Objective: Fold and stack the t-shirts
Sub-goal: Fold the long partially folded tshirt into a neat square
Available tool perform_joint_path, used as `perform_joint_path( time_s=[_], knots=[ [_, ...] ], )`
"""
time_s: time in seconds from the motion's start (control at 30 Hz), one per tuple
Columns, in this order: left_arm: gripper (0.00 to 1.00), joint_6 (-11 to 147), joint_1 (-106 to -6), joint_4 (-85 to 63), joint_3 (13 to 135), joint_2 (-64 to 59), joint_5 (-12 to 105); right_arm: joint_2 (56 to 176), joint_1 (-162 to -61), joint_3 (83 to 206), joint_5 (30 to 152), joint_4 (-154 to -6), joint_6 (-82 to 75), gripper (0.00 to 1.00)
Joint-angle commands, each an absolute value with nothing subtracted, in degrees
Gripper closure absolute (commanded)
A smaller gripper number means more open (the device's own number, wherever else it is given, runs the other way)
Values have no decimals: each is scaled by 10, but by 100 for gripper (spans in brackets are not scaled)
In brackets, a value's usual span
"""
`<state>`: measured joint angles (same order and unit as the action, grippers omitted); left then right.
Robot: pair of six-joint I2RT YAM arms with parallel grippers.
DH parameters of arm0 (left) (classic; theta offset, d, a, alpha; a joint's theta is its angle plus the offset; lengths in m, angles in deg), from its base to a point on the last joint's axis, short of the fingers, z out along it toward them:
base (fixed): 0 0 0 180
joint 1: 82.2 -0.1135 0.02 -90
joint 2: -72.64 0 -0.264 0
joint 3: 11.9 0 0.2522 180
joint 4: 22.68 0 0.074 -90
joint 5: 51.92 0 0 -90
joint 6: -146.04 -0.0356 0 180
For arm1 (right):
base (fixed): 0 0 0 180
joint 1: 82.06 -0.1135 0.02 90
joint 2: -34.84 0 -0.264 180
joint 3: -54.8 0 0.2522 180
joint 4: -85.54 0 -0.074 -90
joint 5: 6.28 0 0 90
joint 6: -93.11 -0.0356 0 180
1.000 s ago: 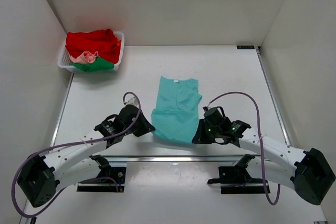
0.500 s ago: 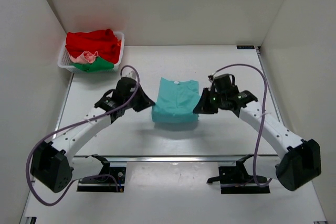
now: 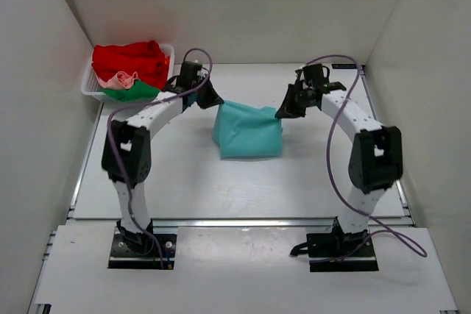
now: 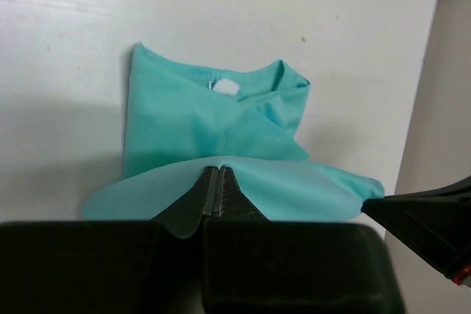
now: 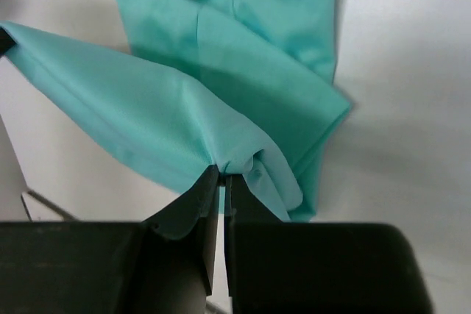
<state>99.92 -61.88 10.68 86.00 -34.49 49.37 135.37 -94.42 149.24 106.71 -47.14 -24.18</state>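
Note:
The teal t-shirt [image 3: 249,134] lies mid-table, its near hem lifted and carried over the rest toward the far side. My left gripper [image 3: 215,101] is shut on the hem's left corner, seen pinched in the left wrist view [image 4: 219,170]. My right gripper [image 3: 280,112] is shut on the right corner, seen bunched in the right wrist view [image 5: 222,170]. The collar with its white label [image 4: 226,87] lies flat on the table below. The red t-shirt [image 3: 132,60], pale pink t-shirt [image 3: 120,79] and green t-shirt [image 3: 132,92] are piled at the far left.
The white lattice basket [image 3: 88,87] holding the other shirts stands at the far-left corner, just left of my left arm. White walls close in the table on three sides. A metal rail [image 3: 243,220] runs along the near edge.
Both grippers have carried the teal shirt's near hem from the near side up and toward the far side, folding the shirt over itself. Both arms are now stretched far out.

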Motion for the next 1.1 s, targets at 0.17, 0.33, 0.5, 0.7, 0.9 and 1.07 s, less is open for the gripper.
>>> perform_joint_path(
  time_s=[0.17, 0.33, 0.5, 0.7, 0.9, 1.07],
  knots=[
    [69, 1008, -655, 131, 1156, -564, 521, 1588, -911, 1754, 1083, -505, -212, 90],
    [49, 1029, -679, 86, 1131, -560, 547, 1633, -906, 1840, 1067, -510, -204, 61],
    [48, 1010, -693, 43, 994, -478, 548, 1584, -913, 1754, 1039, -548, -183, 49],
    [48, 959, -681, 44, 868, -428, 526, 1487, -942, 1609, 1026, -610, -134, 48],
    [49, 964, -658, 19, 799, -418, 473, 1437, -1024, 1562, 952, -604, -67, 47],
    [50, 980, -639, 7, 801, -433, 472, 1444, -1069, 1549, 937, -610, -75, 47]
  ],
)
